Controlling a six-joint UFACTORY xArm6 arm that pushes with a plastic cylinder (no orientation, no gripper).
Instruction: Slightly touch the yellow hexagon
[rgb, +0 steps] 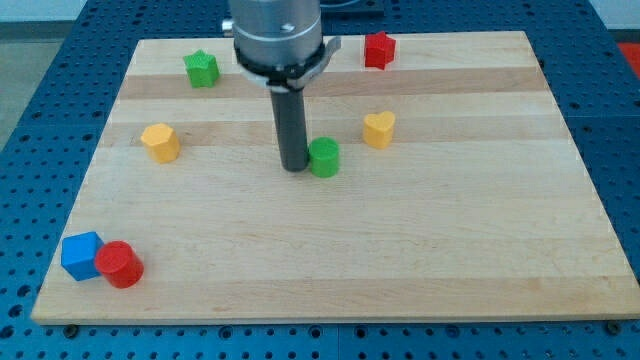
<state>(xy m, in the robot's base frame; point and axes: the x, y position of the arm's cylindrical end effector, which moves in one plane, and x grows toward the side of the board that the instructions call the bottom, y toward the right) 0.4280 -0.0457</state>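
Note:
The yellow hexagon (160, 142) sits on the wooden board (400, 260) at the view's left, about mid-height. My tip (294, 166) is near the board's middle, well to the right of the yellow hexagon. The tip stands right beside a green cylinder (324, 157), on its left side, touching or nearly touching it.
A yellow heart (379, 129) lies right of the green cylinder. A green star (201, 68) is at the top left, a red star (379, 49) at the top right. A blue cube (81, 255) and a red cylinder (121, 264) touch at the bottom left corner.

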